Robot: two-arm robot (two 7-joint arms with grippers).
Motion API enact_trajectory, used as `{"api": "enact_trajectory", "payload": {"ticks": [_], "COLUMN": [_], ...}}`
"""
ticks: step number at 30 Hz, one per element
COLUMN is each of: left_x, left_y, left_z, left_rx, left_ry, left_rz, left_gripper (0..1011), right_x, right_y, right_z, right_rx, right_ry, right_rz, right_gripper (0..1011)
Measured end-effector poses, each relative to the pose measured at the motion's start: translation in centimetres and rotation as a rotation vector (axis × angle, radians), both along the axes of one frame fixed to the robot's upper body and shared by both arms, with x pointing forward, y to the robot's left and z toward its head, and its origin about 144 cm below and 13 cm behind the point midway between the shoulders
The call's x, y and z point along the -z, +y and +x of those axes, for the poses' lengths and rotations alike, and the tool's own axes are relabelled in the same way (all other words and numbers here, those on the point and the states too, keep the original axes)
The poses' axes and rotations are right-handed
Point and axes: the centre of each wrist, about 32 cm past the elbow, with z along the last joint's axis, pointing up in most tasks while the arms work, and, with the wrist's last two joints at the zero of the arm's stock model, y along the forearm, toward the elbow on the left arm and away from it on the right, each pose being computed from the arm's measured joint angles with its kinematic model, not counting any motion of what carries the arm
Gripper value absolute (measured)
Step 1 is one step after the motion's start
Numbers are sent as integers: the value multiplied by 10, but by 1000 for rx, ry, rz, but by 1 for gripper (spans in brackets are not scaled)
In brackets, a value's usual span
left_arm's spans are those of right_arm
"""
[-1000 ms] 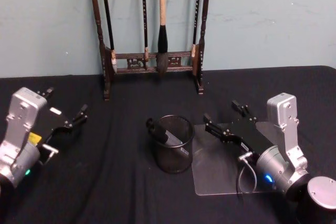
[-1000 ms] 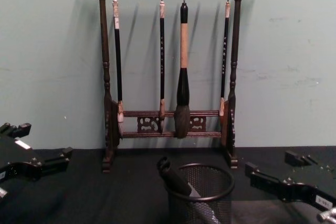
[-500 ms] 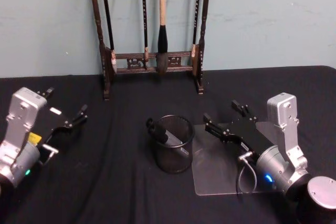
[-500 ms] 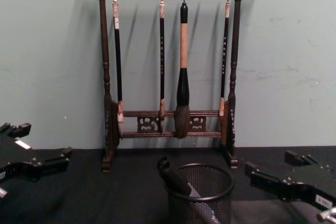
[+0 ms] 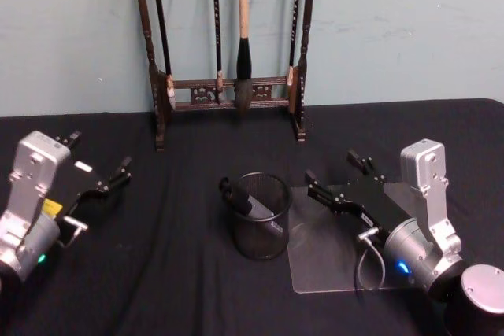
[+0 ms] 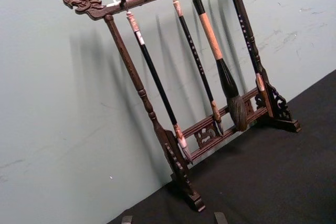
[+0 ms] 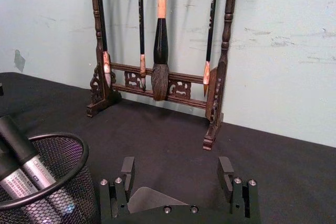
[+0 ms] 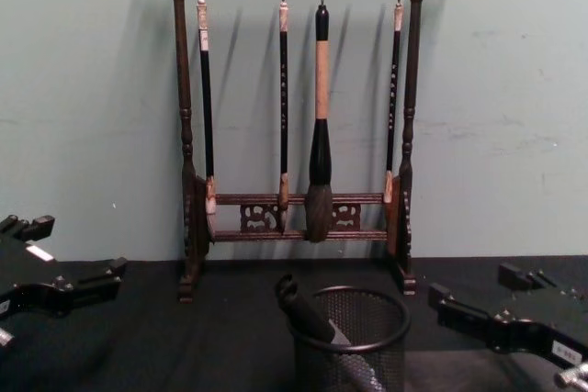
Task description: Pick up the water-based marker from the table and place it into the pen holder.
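Note:
The pen holder (image 5: 260, 230), a round black wire-mesh cup, stands at the middle of the black table. A dark water-based marker (image 5: 240, 197) leans inside it, its cap sticking out over the left rim; the chest view shows the same marker (image 8: 303, 309) in the holder (image 8: 358, 355). In the right wrist view two marker barrels (image 7: 23, 153) stand in the cup (image 7: 68, 182). My right gripper (image 5: 331, 167) hovers just right of the holder, open and empty. My left gripper (image 5: 101, 153) rests far to the left, open and empty.
A tall dark wooden brush rack (image 5: 228, 92) with several hanging brushes stands at the back against the wall. A clear plastic sheet (image 5: 323, 261) lies on the black cloth to the right of the holder, under my right arm.

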Motion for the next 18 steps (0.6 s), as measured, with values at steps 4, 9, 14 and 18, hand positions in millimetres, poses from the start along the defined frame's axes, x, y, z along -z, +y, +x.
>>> {"api": "enact_trajectory", "payload": {"ticks": [4,9,14,18], "left_x": [0,0,0,0], "left_y": [0,0,0,0], "left_z": [0,0,0,0], "left_rx": [0,0,0,0], "left_ry": [0,0,0,0], "left_rz": [0,0,0,0], "left_gripper": [1009,1009,1009,1009], "right_x": [0,0,0,0], "right_y": [0,0,0,0], "right_z": [0,0,0,0], "right_rx": [0,0,0,0], "right_ry": [0,0,0,0], "right_rz": [0,0,0,0], "right_gripper": [1003,1003,1002,1002]}}
